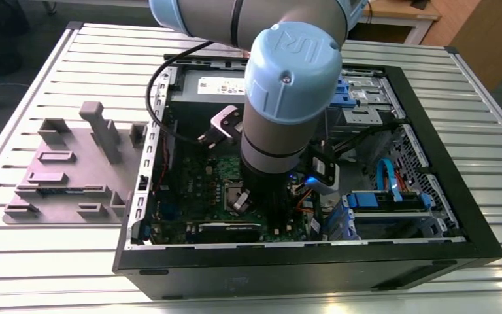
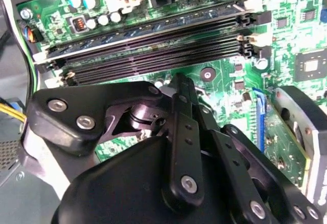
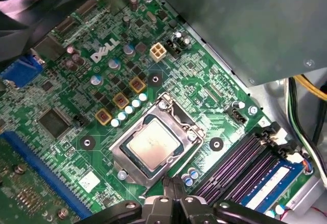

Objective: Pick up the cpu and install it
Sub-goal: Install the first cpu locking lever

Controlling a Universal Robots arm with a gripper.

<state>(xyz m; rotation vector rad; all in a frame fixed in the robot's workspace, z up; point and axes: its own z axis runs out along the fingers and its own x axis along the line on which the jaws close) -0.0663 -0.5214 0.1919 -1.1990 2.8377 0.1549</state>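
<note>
The arm (image 1: 277,98) comes in from the top of the exterior view and bends at a big blue-capped joint, with its grey forearm section pointing straight down. Below it the wrist narrows to a dark section. A black cable loops off the wrist on the exterior view's left. In the second wrist view the gripper (image 2: 181,88) shows as black linkage bars and bolted plates, converging to a narrow tip, the fingers drawn together with nothing seen between them.
</note>
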